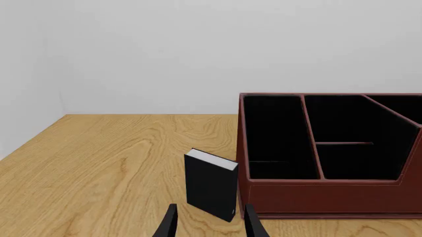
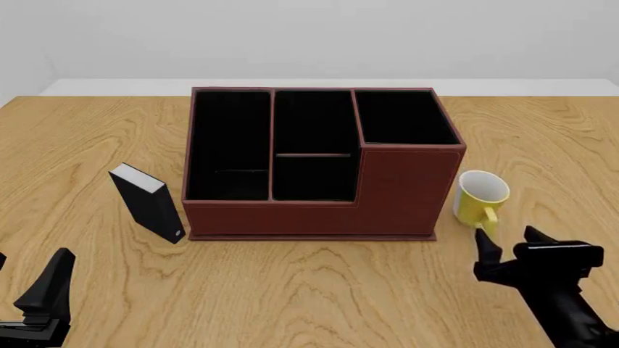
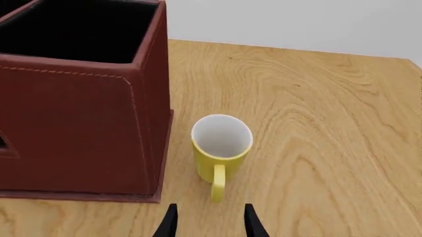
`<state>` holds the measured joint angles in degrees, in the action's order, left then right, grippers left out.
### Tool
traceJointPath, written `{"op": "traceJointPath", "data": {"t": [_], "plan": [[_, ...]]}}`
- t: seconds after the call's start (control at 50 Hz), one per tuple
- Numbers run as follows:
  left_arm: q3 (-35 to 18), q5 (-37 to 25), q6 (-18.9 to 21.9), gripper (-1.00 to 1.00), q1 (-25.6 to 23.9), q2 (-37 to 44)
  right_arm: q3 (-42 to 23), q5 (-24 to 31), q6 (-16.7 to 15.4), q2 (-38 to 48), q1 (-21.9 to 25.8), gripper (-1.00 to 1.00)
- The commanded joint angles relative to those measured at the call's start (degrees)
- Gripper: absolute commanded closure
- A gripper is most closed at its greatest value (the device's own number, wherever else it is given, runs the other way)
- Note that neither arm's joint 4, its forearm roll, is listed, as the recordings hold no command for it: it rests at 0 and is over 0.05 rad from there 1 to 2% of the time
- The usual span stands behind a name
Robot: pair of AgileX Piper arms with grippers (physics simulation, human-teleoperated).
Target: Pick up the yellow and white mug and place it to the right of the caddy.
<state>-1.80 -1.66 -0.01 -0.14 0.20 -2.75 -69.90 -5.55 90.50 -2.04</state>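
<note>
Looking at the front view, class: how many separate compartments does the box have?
4. In the box: a long one on the left, two in the middle, far and near, and one in the taller right section. None seems hidden.

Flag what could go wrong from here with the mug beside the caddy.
1. The mug stands upright just right of the caddy, its handle pointing at the open right end effector. A forward nudge could tip it or push it against the caddy wall.
2. The left end effector sits close to the black block, which any advance might topple.
</note>
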Motion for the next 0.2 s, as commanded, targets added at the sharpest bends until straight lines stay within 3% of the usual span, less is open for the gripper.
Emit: {"op": "traceJointPath", "data": {"t": [0.02, 0.2], "plan": [[0.0, 0.0, 0.0, -1.00, 0.0, 0.0, 1.6, 0.0, -0.1, -2.0, 0.2, -1.00], [0.0, 0.0, 0.0, -1.00, 0.0, 0.0, 2.5, 0.0, -0.6, -3.2, 0.3, -1.00]]}}
